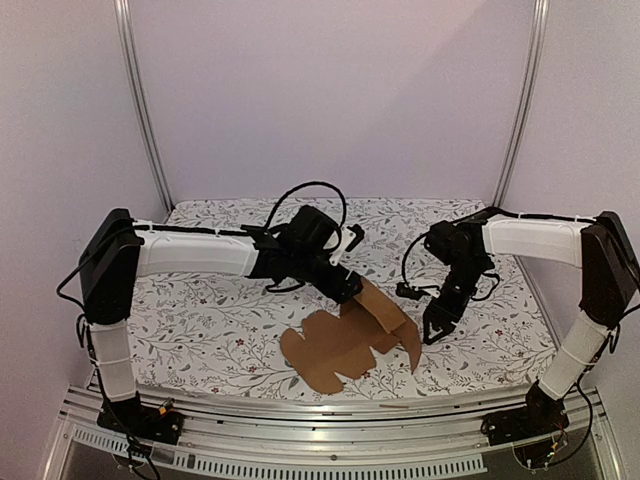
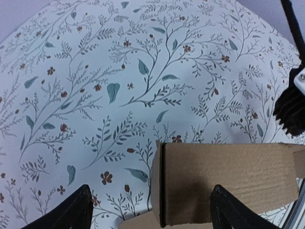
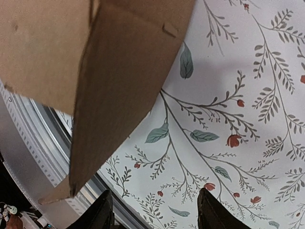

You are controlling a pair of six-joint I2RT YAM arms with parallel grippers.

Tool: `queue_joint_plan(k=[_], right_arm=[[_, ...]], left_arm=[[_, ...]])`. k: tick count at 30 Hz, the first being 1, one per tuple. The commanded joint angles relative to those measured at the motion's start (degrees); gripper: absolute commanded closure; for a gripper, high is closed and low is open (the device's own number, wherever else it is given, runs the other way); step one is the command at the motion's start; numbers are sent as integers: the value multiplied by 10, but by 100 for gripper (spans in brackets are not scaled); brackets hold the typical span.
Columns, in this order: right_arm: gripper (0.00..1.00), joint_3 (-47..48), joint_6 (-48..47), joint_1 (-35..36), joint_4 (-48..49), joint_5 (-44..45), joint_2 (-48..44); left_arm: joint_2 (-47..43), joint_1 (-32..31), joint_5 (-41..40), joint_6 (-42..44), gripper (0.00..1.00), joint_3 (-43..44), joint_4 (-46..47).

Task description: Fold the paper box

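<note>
One paper box just beside right claw

We're looking into a lab test booth: plain pale walls and metal posts behind the left gripper, a slotted aluminium rail in front of it, floral cloth underneath.

The surface is covered in a white print of leafy sprigs and small red flowers. The brown paper box lies near its front edge, mostly flat, one panel raised.
</note>
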Motion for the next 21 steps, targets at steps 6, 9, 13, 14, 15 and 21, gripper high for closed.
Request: queue_joint_plan(k=[6,9,13,14,15,21], right_arm=[[43,193,41,19,13,-90,141],[43,286,56,33,4,-102,201],[43,387,60,35,-9,-80,271],[43,397,58,34,-12,-72,279],[43,401,55,32,-12,-68,281],[42,344,40,5,-13,-61,210]], left_arm=[[-143,7,15,-111,18,-215,66],[-194,7,7,-147,19,-280,78],[-270,-1,-24,-131,19,-352,92],[-285,-4,-26,-108,19,-362,95],[-297,-7,-36,-86,18,-369,95],[-289,-8,-13,34,17,-445,270]])
